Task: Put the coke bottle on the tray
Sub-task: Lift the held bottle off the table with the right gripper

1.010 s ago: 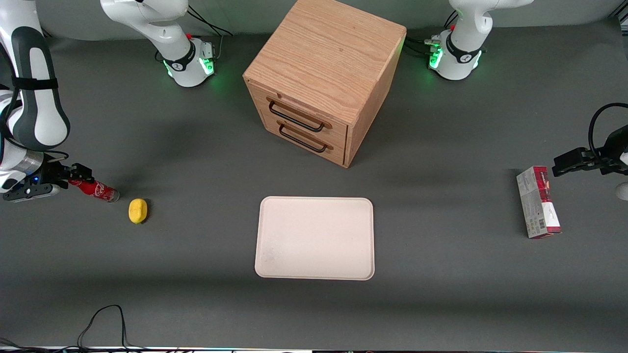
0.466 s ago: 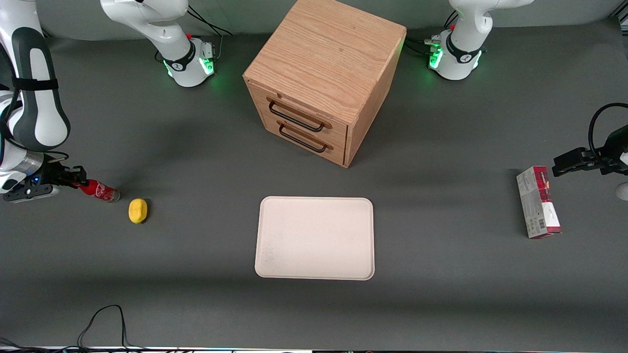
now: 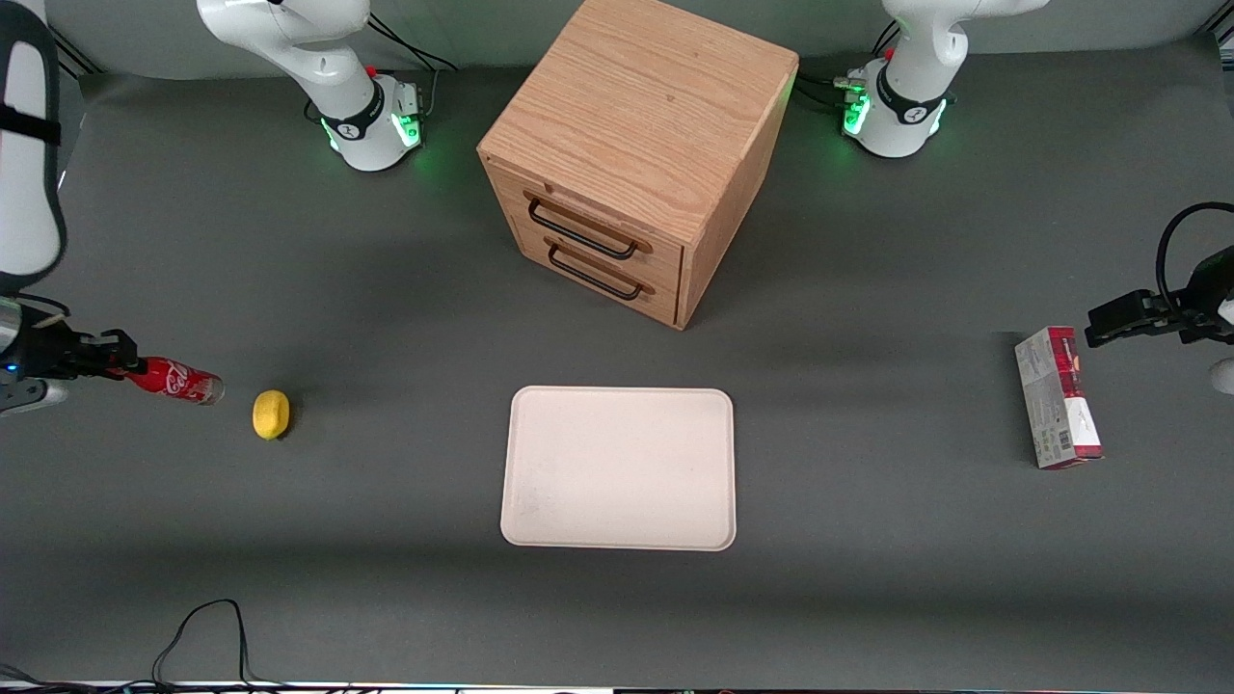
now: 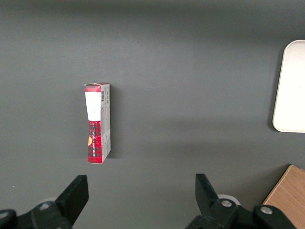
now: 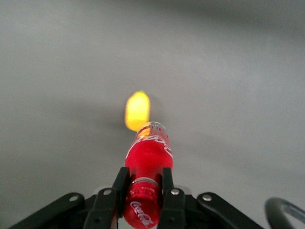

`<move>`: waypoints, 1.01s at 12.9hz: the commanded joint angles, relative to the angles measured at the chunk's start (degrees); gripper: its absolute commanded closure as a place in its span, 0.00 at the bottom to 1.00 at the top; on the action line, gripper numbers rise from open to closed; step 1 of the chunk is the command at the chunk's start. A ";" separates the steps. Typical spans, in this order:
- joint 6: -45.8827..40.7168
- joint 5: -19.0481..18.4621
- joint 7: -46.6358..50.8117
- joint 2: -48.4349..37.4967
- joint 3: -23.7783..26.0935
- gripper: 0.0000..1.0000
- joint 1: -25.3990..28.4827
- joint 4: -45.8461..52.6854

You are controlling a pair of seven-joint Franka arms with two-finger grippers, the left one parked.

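The coke bottle [image 3: 176, 381] is a slim red bottle with white lettering, held upright above the table at the working arm's end. My right gripper [image 3: 118, 369] is shut on its neck just below the red cap. The right wrist view shows the bottle [image 5: 148, 157] between the two black fingers [image 5: 119, 188], its clear base pointing away from the gripper [image 5: 144, 183]. The cream-white tray [image 3: 619, 467] lies flat in the table's middle, nearer the front camera than the cabinet, and is bare. Its edge shows in the left wrist view [image 4: 290, 90].
A yellow lemon-like lump [image 3: 271, 413] lies on the table beside the bottle's base, also in the wrist view [image 5: 137, 110]. A wooden two-drawer cabinet [image 3: 636, 154] stands farther from the camera than the tray. A red-and-grey carton [image 3: 1057, 397] lies toward the parked arm's end.
My right gripper has drawn back toward the working arm's end with the bottle and lifted it. The bottle now hangs upright, farther from the lump.
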 commanded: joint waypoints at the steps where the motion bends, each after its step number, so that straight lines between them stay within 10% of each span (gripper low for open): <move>1: -12.11 -1.75 5.86 0.93 4.54 1.00 -0.18 14.08; 7: -29.82 -3.59 25.87 8.66 20.96 1.00 -0.27 39.69; 11: -22.11 -4.72 47.03 14.44 36.68 1.00 -0.09 40.50; 13: -16.05 -12.34 55.76 19.36 46.17 1.00 0.08 40.50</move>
